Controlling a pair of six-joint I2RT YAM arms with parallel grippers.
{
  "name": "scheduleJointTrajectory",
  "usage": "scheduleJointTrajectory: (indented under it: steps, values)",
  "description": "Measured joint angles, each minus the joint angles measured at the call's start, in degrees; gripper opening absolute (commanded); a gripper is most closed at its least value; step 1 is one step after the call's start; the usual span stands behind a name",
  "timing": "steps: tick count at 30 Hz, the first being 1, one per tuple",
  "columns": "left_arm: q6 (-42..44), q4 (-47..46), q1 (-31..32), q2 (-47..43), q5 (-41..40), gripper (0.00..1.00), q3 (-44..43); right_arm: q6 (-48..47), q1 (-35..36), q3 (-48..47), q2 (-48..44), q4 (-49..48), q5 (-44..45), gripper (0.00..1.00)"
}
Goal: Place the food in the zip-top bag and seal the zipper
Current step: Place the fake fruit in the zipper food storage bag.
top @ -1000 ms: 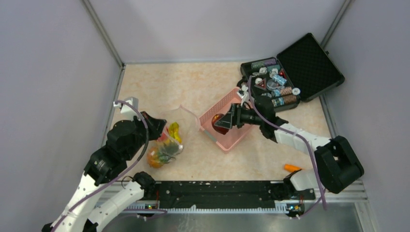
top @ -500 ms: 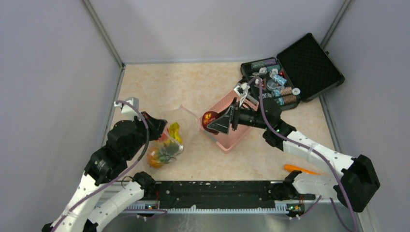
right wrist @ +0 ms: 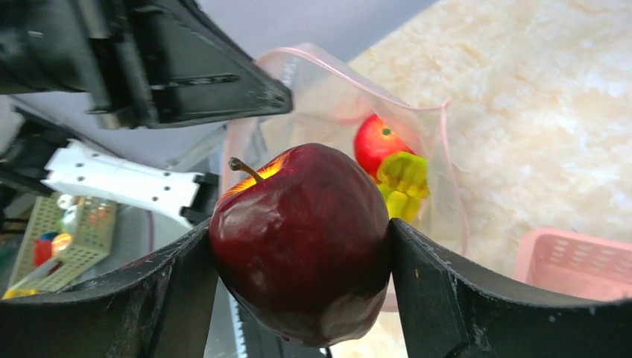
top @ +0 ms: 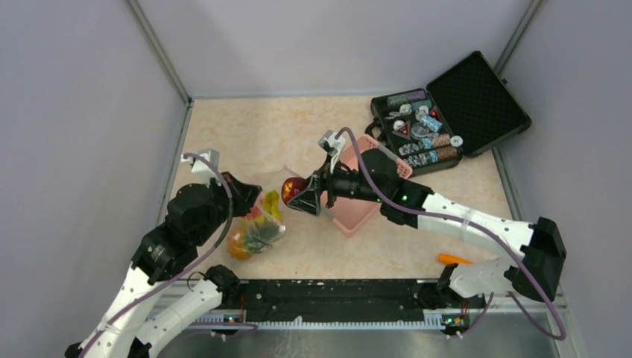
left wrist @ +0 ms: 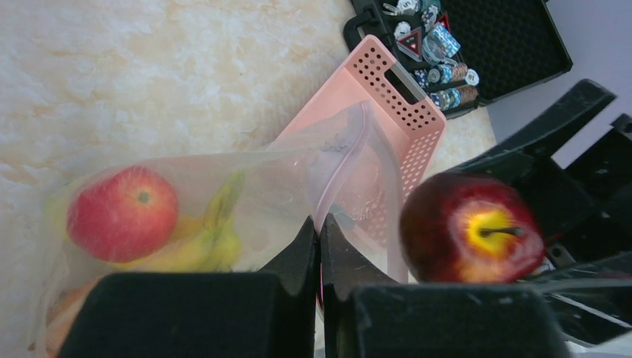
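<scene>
The zip-top bag (left wrist: 246, 179) lies on the counter (top: 246, 134) on my left side. It is thin, limp and crinkly, so I judge it will slump shut unless it is taken by the mouth edge. My left hand (left wrist: 320, 239) is pressed together on that lip, close to the zipper (right wrist: 387, 89), and holds the opening up. I count three pieces inside: one red fruit (left wrist: 123, 212), one banana bunch (left wrist: 216, 239) and one pineapple (top: 238, 245). The fourth, one dark maroon fruit (right wrist: 302, 239), is pinched across its widest part in my right hand (top: 304, 195), close to the mouth and not yet in. It looks hard, glossy and probably slippery. One pink basket (top: 358, 212) stands beside it.
</scene>
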State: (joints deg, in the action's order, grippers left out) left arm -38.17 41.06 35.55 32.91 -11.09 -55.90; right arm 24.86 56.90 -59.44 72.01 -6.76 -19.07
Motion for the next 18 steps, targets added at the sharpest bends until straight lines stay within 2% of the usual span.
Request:
scheduleJointTrajectory:
  steps: [8, 18]
  values:
    - [0.81, -0.42, 0.00, 0.26, 2.95, 0.00, 0.00, -5.62, 3.96, -3.72, 5.35, 5.22, 9.68, 0.57]
    - [0.90, -0.74, 0.00, 0.74, 4.50, 0.00, 0.00, -8.33, 5.66, -7.50, 8.92, 7.72, 12.00, 0.59]
